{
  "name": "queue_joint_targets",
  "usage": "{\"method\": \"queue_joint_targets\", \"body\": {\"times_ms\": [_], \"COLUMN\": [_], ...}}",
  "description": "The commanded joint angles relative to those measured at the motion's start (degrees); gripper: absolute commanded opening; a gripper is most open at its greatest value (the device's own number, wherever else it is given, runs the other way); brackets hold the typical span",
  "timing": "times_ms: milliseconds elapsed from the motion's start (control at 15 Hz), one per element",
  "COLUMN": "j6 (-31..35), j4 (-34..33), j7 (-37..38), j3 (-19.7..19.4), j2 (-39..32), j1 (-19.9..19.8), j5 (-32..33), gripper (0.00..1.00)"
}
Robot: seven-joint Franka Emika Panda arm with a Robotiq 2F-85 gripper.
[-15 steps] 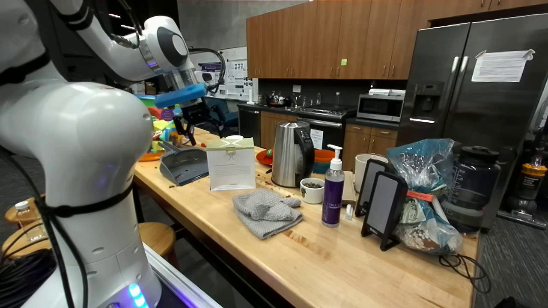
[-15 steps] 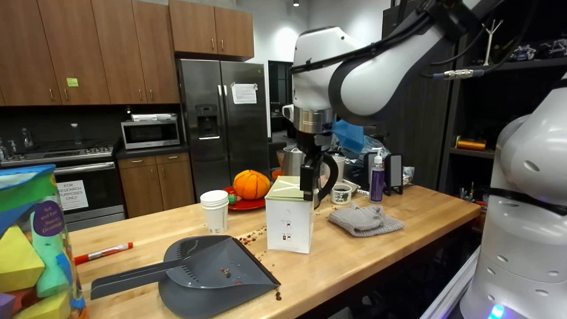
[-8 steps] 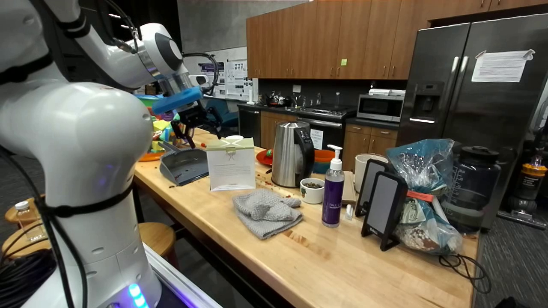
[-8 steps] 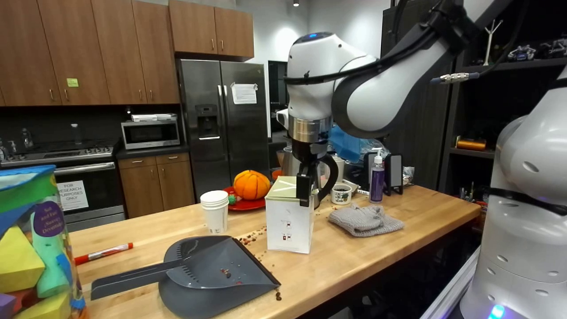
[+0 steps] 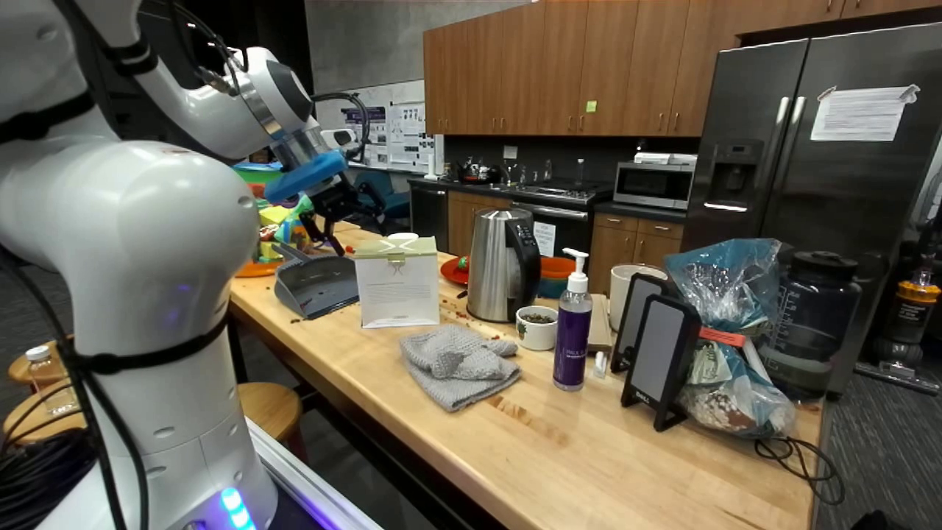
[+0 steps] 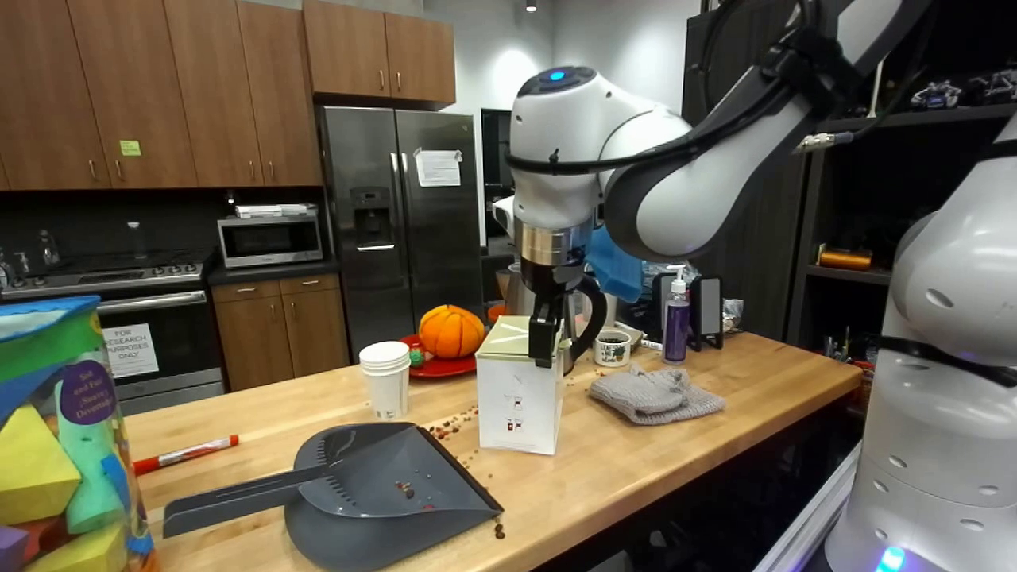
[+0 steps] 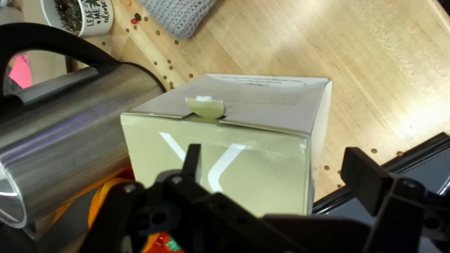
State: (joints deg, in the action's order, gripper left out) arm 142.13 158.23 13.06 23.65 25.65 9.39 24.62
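the box (image 5: pixel 397 294) is stood upright on the table (image 5: pixel 625 471). near the box's top, the gripper (image 7: pixel 279 168) is held with fingers (image 7: pixel 365 181) parted, nothing clasped. were it lowered here, the box could be dented or tipped by a finger that seems placed over it, and the kettle (image 5: pixel 489 265), set near the box, knocked. beside the box, a dustpan (image 6: pixel 381 492) is laid.

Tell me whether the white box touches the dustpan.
Apart: in an exterior view, a strip of tabletop shows between the white box and the dustpan.
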Motion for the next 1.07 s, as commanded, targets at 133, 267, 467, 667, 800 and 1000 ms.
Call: {"method": "queue_joint_targets", "body": {"times_ms": [133,267,467,667,800,1000], "j6": [-0.04,-0.26,-0.49,-0.84,-1.19,-1.96], "j4": [-0.97,-1.1,-1.32,-1.71,-2.0,-2.44], "j7": [5.39,6.63,8.45,10.37,11.62,13.47], "j3": [2.5,3.11,3.86,4.33,4.49,4.51], "j2": [-0.95,-1.07,-1.38,-1.93,-2.28,-2.76], "j1": [-2.53,-2.93,-3.31,-3.49,-3.5,-3.26], "j5": [5.95,7.35,9.29,11.31,12.79,14.92], "gripper": [1.0,1.0,1.0,1.0,1.0,1.0]}}
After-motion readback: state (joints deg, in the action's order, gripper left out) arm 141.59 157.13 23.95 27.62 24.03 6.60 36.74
